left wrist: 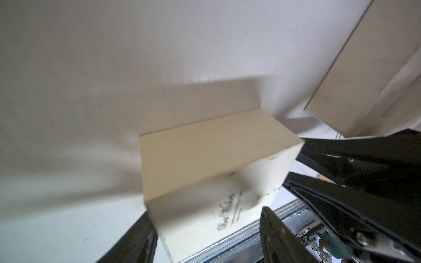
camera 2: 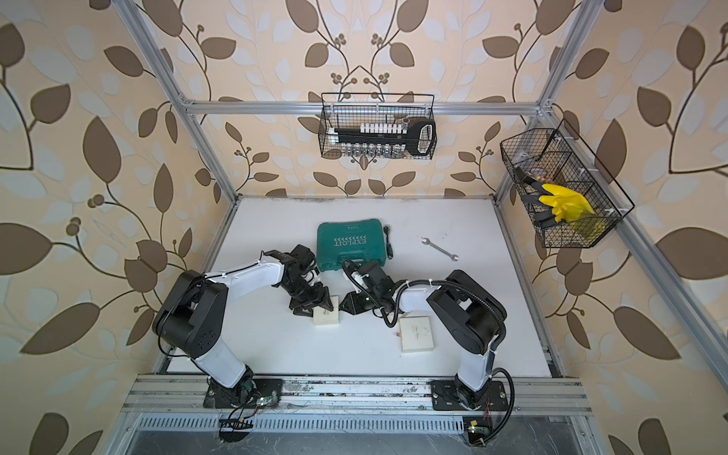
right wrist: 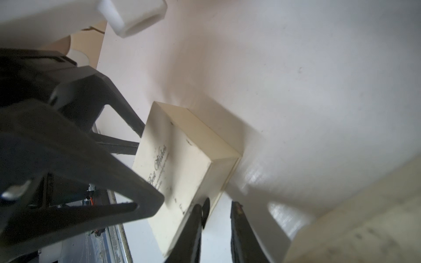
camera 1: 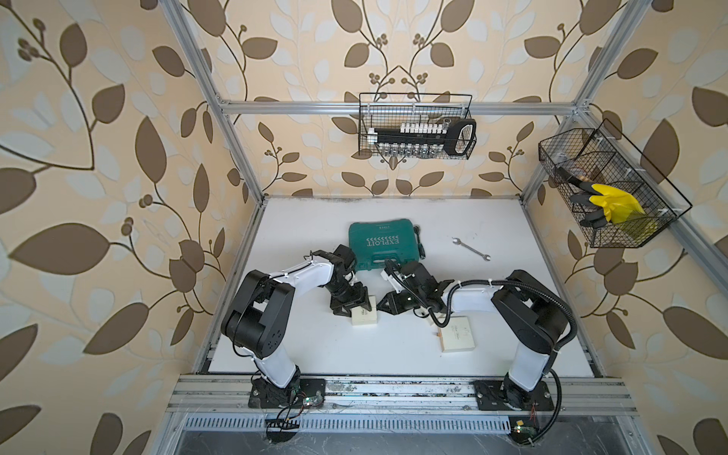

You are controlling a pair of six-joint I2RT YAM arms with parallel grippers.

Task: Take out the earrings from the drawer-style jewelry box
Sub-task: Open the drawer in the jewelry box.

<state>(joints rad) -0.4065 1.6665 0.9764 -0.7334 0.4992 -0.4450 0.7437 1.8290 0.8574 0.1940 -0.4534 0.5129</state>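
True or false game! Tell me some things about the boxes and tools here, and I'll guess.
Two cream boxes sit on the table. True: a small box and a bigger box.
The wrench lies on the green case. False: it lies on the table beside it.
The yellow glove is in a wire basket. True.
Both grippers are at the bigger box. False: the left gripper and right gripper are at the small box.
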